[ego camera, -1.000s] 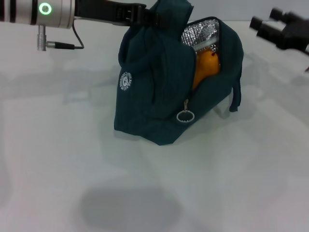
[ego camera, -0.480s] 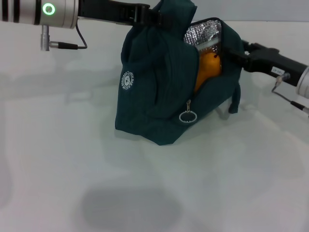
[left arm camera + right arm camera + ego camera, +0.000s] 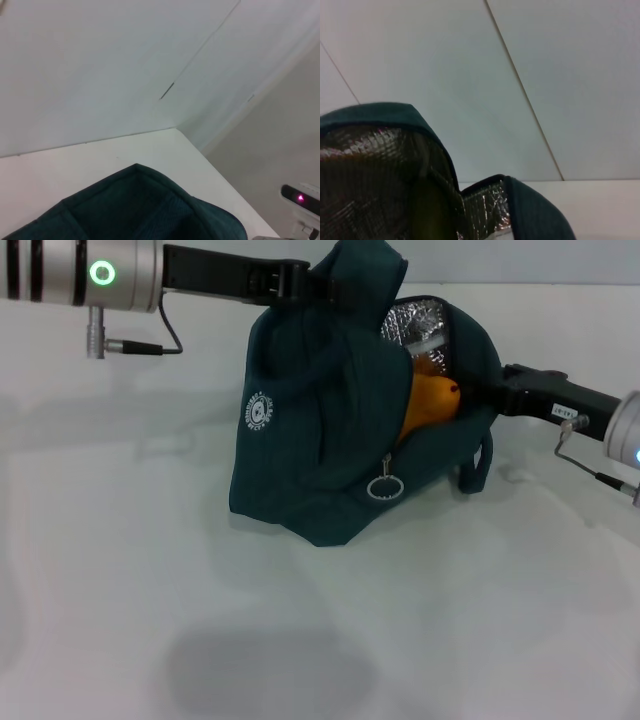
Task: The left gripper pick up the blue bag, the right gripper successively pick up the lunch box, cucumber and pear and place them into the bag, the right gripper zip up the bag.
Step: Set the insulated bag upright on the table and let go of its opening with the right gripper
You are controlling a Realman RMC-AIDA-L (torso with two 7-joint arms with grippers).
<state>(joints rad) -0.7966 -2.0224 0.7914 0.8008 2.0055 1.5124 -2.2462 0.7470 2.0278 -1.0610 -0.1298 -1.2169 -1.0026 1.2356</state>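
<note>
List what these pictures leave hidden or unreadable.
- Cucumber: unseen in every view; the blue bag walls would hide it.
- Right gripper fingertips: head view, behind the bag's edge beside the pear.
- Left gripper fingers: head view, buried in bag fabric.
- Round logo: too small to read.

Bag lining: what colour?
Silver foil lining, clearest in the head view; the bag is dark teal.
</note>
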